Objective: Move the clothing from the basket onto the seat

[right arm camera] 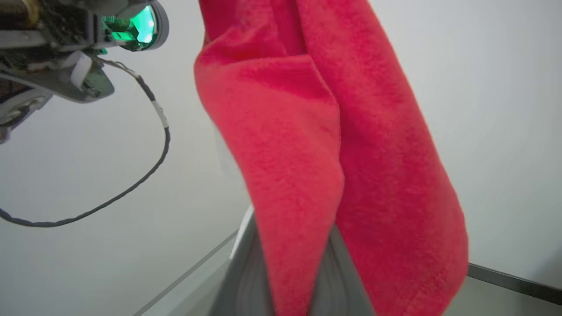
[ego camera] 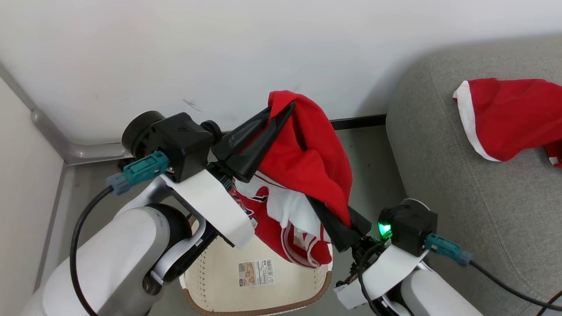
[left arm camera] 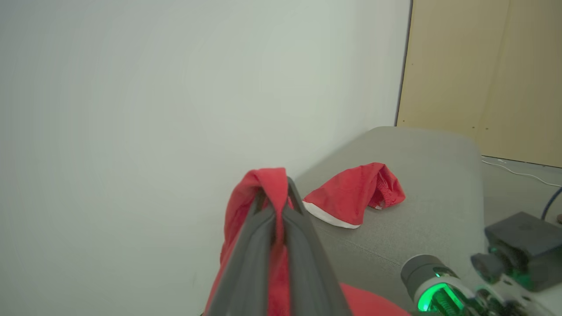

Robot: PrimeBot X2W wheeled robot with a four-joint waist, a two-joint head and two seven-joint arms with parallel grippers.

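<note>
Head view: jersey in left tool and right tool, above basket.

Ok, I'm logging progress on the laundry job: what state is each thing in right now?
jersey: held up, hanging over the basket
plain red garment: lying crumpled on the seat
basket: visible floor bare except its label
left gripper: shut on the jersey
right gripper: shut on the jersey
</note>
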